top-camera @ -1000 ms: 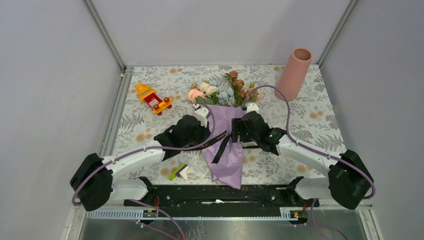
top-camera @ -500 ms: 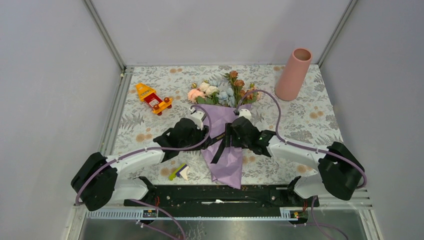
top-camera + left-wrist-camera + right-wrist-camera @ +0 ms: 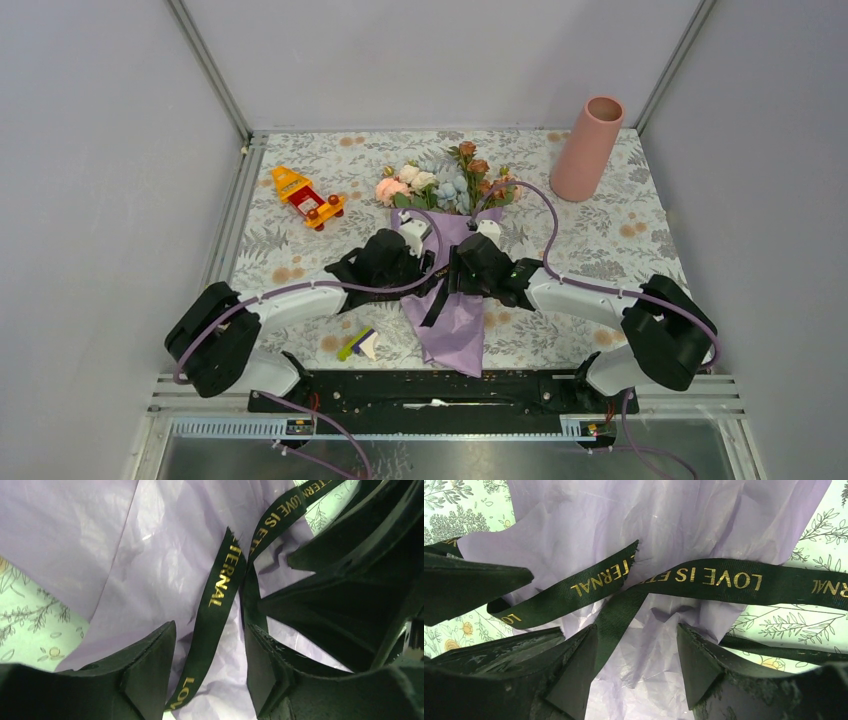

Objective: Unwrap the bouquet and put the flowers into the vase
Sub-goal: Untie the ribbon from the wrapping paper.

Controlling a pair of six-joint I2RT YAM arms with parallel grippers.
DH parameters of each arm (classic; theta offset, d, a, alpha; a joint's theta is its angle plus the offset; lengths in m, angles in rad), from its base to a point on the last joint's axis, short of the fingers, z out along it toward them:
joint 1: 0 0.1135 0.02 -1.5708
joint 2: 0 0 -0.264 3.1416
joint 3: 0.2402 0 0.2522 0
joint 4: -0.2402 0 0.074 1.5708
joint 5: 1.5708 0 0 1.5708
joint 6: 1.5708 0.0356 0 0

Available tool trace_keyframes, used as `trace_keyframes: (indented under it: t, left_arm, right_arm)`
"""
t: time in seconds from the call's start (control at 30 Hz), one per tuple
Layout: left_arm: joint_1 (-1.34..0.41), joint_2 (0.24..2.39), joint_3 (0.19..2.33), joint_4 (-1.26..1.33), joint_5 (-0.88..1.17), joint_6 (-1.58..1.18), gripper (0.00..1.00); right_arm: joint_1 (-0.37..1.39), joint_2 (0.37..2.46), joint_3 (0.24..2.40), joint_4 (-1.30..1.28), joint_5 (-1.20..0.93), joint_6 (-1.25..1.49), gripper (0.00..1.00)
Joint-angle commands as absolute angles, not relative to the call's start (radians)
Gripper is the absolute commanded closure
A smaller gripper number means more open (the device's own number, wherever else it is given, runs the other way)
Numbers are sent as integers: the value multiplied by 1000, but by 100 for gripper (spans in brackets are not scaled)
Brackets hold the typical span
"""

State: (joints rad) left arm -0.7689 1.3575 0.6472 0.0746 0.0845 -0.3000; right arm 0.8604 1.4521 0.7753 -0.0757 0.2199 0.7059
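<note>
Your left gripper (image 3: 210, 650) stands with jaws apart, the black ribbon (image 3: 218, 582) (gold lettering) running loose between them. The bouquet (image 3: 455, 325) lies mid-table, its flowers (image 3: 440, 185) at the far end. Your right gripper (image 3: 636, 645) gapes likewise above it. The vase (image 3: 587, 148) stands upright, far right, well apart

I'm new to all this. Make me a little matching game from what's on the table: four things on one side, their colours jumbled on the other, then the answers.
Things:
1. vase
2. toy
3. ribbon
4. wrapping paper

Colours:
A. black with gold lettering
B. purple
C. salmon pink
D. orange and yellow with red parts

Pairs: 1-C, 2-D, 3-A, 4-B
</note>
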Motion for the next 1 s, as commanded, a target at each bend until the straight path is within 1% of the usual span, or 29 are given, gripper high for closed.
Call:
trace_keyframes:
  t: [0.0,0.07,0.3,0.4,0.5,0.63,0.73,0.8,0.97]
  left_arm:
    - [-772,1421,730,136,104,-251,43]
    - [-772,1453,739,141,106,-248,43]
    - [-775,1506,758,145,115,-235,51]
    - [-775,1521,759,150,118,-237,61]
    - [-777,1526,753,160,126,-248,74]
    - [-779,1518,738,177,129,-264,87]
    - [-780,1511,725,184,131,-277,93]
    - [-780,1500,719,186,133,-284,95]
    - [-780,1454,694,194,119,-315,100]
  right_arm:
    - [868,1438,816,-52,242,732,35]
    - [868,1441,813,-51,242,734,35]
    - [868,1464,805,-16,232,747,35]
    - [868,1486,812,27,224,751,36]
    - [868,1519,831,35,219,752,36]
    - [868,1552,837,46,227,757,38]
    - [868,1572,832,61,233,762,42]
    - [868,1587,836,69,233,765,44]
    - [868,1604,835,84,253,774,59]
